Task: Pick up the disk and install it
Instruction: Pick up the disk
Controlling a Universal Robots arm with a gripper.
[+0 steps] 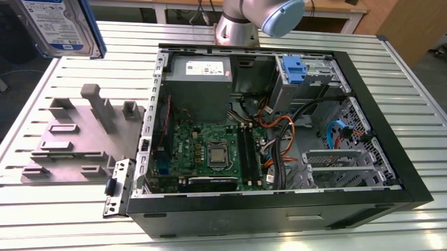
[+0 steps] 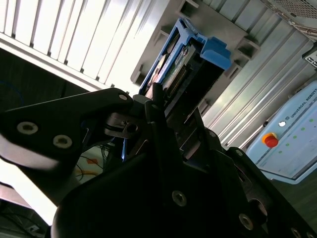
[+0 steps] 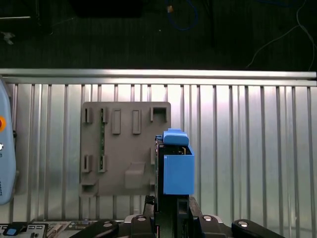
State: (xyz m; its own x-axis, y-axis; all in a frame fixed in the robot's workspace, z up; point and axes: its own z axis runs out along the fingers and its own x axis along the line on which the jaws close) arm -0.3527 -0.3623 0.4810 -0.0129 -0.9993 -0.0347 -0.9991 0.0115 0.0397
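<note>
The slatted counter (image 1: 419, 104) is mostly taken up by the open case (image 1: 279, 206), laid on its side in mid-frame, presumably so the drive cage (image 1: 321, 70) at upper right can be reached from above. A grey holder (image 1: 77, 141) sits at left. The disk (image 1: 59, 26) is held aloft at upper left, clear of the holder. In both wrist views the gripper (image 3: 171, 210) is seen clamped on it.
</note>
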